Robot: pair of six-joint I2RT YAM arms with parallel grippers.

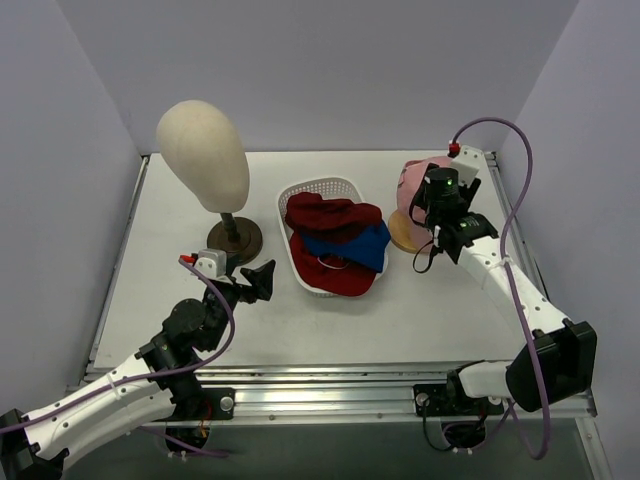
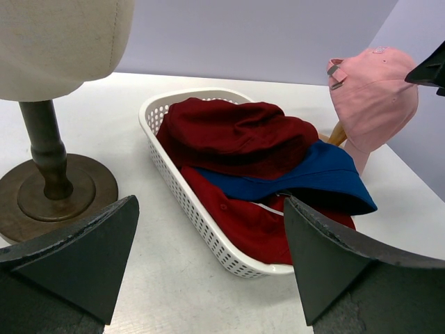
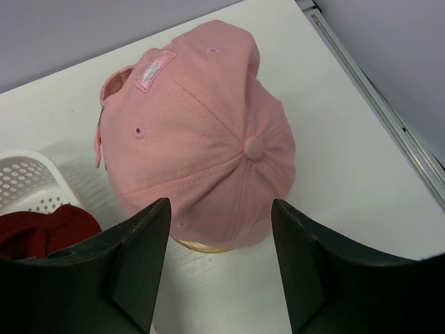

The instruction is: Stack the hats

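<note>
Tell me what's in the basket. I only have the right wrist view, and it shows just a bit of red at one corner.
Observer: The basket holds three hats: a dark red hat on top, a blue hat under it, and a red cap at the bottom.
Operator: Where's the left arm?
Observer: The left jaws hang open and empty just left of the basket, facing it.
Operator: Anything else over there?
Observer: A bare cream mannequin head on a stand, left of the basket.
</note>
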